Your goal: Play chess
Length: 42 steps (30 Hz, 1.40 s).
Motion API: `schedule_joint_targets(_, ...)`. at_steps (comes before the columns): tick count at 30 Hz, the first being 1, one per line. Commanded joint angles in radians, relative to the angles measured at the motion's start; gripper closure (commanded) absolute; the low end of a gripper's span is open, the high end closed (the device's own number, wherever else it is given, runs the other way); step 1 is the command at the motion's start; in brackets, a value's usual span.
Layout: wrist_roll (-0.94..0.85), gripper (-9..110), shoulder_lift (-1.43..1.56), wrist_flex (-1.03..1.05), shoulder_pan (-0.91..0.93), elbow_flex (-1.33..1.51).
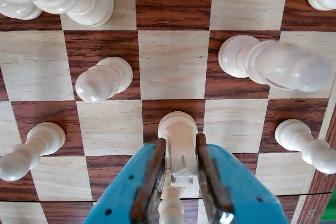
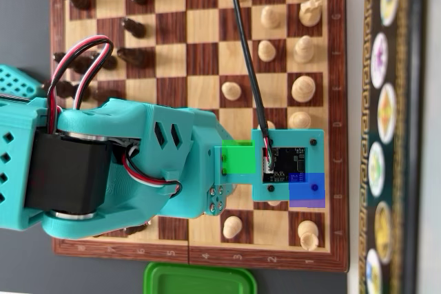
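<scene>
**Hand setting down a white piece on the third rank**

In the wrist view the hand [image 1: 181, 182] is setting down a tall white piece between its two teal fingers [image 1: 152, 182], one on each flank of its stem, with the base sitting on a dark square of the chessboard [image 1: 173, 61]. The grip looks firm, though whether the base is already resting on the wood is not clear. In the overhead view the arm [image 2: 138, 170] is covering that square, so the piece itself is hidden there.

To do this step well, the fingers should probably be letting go and the open hand going straight up before any sideways travel, since a white pawn [image 1: 102, 80] and a larger white piece [image 1: 273, 64] are standing close on neighbouring squares. Keeping the piece upright and the squeeze steady until the release should be stopping it from pivoting between the pads
</scene>
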Motion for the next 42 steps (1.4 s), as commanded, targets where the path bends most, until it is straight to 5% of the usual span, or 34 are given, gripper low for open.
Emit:
schedule_joint_targets(1,0.005,91,0.014,-0.003,-0.005,-0.032)
schedule_joint_targets(28,0.005,91,0.127,0.000,-0.006,-0.086)
schedule_joint_targets(42,0.025,91,0.474,0.043,0.006,0.072)
